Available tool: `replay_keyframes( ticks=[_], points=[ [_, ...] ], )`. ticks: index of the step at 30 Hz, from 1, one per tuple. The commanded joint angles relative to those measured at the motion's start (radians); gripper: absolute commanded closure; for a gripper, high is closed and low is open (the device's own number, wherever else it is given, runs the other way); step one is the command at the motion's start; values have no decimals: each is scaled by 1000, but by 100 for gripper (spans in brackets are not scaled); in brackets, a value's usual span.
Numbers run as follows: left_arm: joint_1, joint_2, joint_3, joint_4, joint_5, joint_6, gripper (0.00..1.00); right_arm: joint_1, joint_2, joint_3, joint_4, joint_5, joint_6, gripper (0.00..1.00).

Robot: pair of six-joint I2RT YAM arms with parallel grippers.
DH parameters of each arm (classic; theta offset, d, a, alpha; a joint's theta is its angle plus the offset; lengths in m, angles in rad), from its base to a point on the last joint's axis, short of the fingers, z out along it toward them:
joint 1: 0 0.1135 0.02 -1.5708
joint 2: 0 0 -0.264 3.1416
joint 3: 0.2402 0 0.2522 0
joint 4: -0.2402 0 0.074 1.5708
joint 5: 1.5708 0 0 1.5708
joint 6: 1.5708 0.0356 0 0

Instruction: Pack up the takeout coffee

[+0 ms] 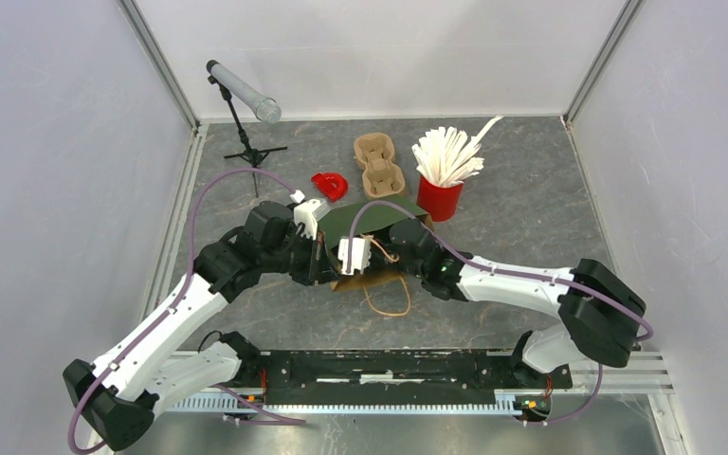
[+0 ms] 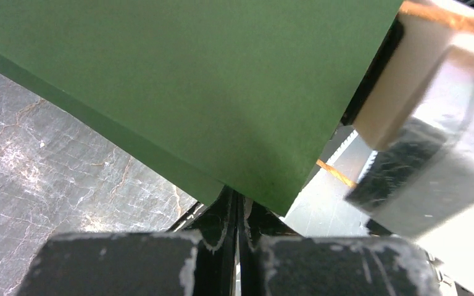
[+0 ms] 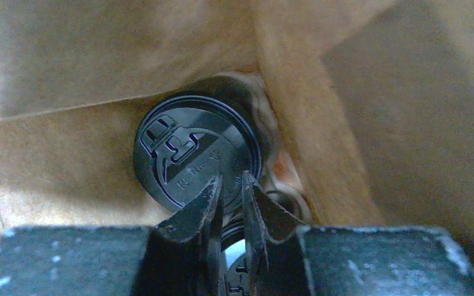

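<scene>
1. One grey marbled bench fills the top view.
2. There are two arms. The left arm rises from the lower left and the right arm from the lower right. Both bend inward, and their wrists meet at the centre of the frame.
3. One paper bag, green outside and brown inside, sits at centre frame between the wrists. A string handle loops onto the bench just below it.
4. One tripod carrying a grey tube stands at the upper left.
5. One pulp carrier lies above the bag, apart from it.
6. One red cup packed with white sticks stands just right of the carrier.
7. Two black lids show inside the bag: one lid whole at mid-frame, and a second glimpsed at the bottom edge between the fingers.
8. The left fingers are pressed together on the lower edge of the bag's green wall.
9. The right fingers reach into the bag with a narrow gap between them, tips over the whole lid. I cannot tell whether they clamp anything.
10. One small red piece lies left of the carrier.
</scene>
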Motion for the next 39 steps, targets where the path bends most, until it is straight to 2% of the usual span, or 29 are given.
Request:
replay_keyframes(
  ticks=[1, 12, 20, 39],
  points=[
    [-5, -24, 44, 28, 24, -41, 98, -2, -79, 3, -37, 9, 19, 77],
    [-5, -38, 50, 32, 26, -69, 98, -1, -204, 17, -232, -44, 2, 76],
    [-5, -33, 65, 35, 55, -104, 98, -1, -237, 65, -350, -56, 28, 75],
    [-5, 8, 166, -60, 58, -128, 98, -1, -190, 249, -572, -140, 127, 71]
  ],
)
